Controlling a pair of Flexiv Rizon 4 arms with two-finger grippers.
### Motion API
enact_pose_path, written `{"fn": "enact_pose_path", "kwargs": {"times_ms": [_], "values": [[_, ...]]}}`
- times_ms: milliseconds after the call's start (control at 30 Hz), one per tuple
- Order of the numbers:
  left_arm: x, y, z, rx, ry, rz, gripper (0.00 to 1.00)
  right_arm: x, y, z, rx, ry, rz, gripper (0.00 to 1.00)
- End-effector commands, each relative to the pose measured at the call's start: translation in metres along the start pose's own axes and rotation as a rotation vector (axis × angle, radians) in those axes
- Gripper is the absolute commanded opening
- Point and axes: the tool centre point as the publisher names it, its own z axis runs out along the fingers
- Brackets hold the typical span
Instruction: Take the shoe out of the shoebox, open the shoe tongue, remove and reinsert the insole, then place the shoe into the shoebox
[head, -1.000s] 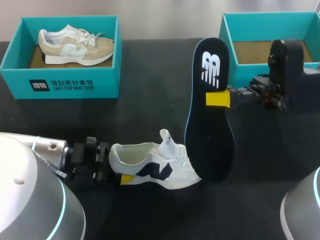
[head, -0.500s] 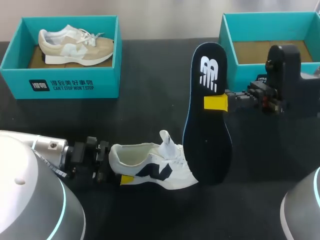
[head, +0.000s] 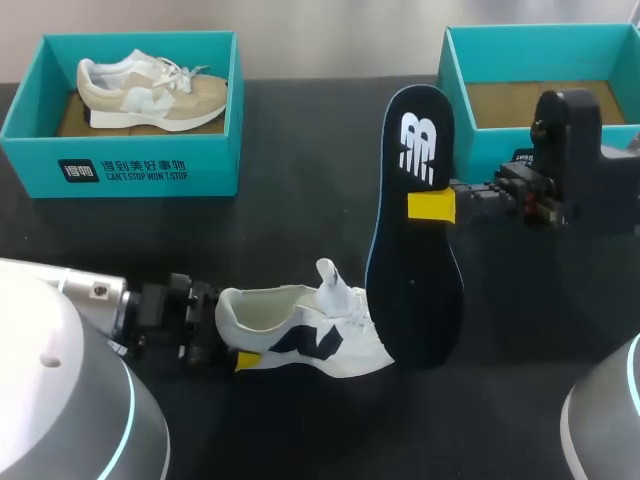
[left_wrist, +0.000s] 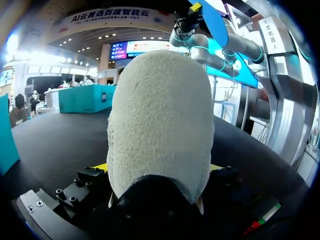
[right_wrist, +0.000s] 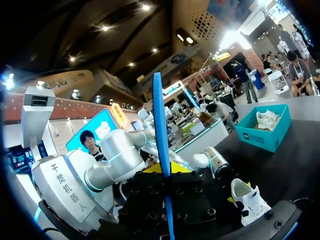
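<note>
The right gripper (head: 432, 207) has its jaws clamped on the insole (head: 415, 290) at mid-length, its lower end well above the shoe's height; light and floppy, I judge, so a middle hold suits. The left gripper (head: 236, 340) pinches the shoe's soft padded heel, on the table (head: 300, 230)

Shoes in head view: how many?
2. Beige shoe in the far-left shoebox; white shoe on the table up front, heel in the left tool. Right shoebox partly hidden by the right arm.
</note>
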Motion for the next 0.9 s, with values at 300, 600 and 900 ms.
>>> {"fn": "enact_pose_path", "kwargs": {"times_ms": [300,600,900], "values": [[-0.004,0.008,-0.018,-0.173,0.009,0.005,1.0,0.004,-0.003,0.0,-0.005,-0.009,0.001,0.0],[-0.014,0.014,-0.034,-0.288,-0.041,-0.014,1.0,0.004,-0.003,0.0,-0.005,-0.009,0.001,0.0],[-0.014,0.012,-0.037,-0.334,-0.018,-0.011,1.0,0.004,-0.003,0.0,-0.005,-0.009,0.001,0.0]]}}
